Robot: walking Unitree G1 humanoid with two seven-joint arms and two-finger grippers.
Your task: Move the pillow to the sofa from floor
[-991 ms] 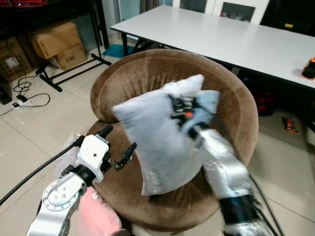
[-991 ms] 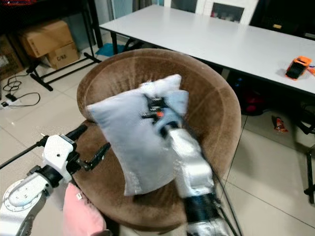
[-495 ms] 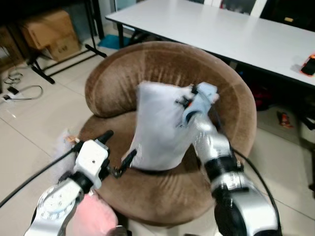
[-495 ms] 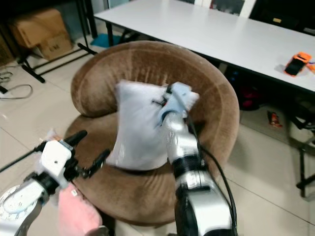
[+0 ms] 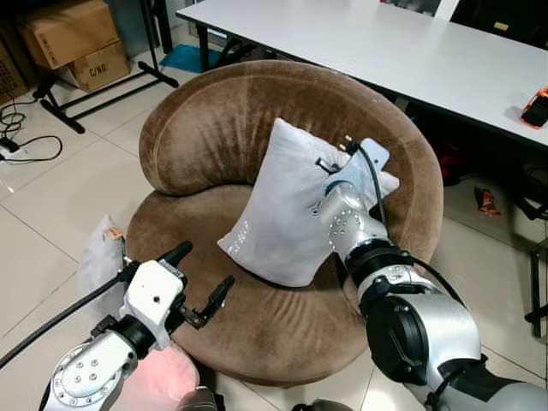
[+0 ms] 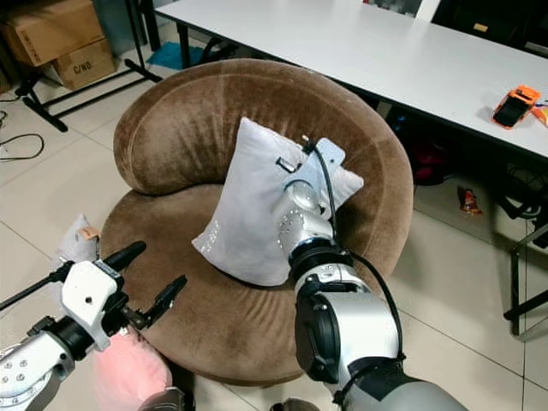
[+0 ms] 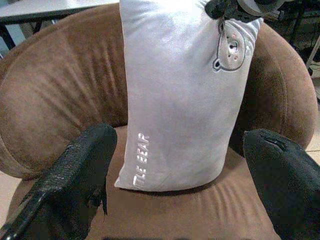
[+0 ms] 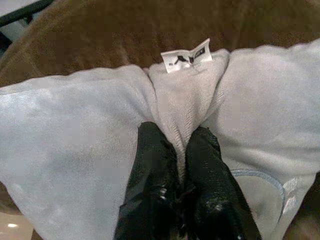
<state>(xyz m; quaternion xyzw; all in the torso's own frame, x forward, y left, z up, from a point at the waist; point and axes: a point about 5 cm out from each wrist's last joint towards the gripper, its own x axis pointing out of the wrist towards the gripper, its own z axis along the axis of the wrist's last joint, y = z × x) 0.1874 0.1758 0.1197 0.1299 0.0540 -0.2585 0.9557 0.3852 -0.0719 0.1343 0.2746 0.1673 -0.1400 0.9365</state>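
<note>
The pillow [image 5: 287, 205] stands tilted on the seat of the round brown sofa [image 5: 214, 128], its upper part leaning against the curved backrest and its lower corner resting on the seat cushion. It is pale grey, with small lettering near the lower edge and a bear face printed near the top, seen from the left wrist.

The right gripper [image 8: 181, 150] is at the pillow's top edge. Its 2 black fingers are pressed together with a fold of the grey fabric pinched between them, just below a small white label [image 8: 187, 56] sewn into the seam. From the head, the silver right arm [image 5: 402, 308] reaches up from the lower right across the seat to that upper edge.

The left gripper [image 5: 199, 278] hovers low over the front rim of the sofa, apart from the pillow, with its fingers [image 7: 85, 165] spread wide and holding nothing. In the left wrist view the pillow stands between the 2 fingertips, farther off.

Below the left arm lies something pink [image 5: 158, 381], soft-looking, possibly another cushion. A pale bundle [image 5: 98, 257] sits on the tiled floor [image 5: 51, 197] beside the sofa's left edge.

Behind the sofa runs a long white table [image 5: 385, 43] with an orange object [image 6: 514, 103] near its right end. Cardboard boxes [image 5: 73, 38] and a black stand [image 5: 94, 86] are at the upper left, with cables [image 5: 21, 150] on the floor nearby.
</note>
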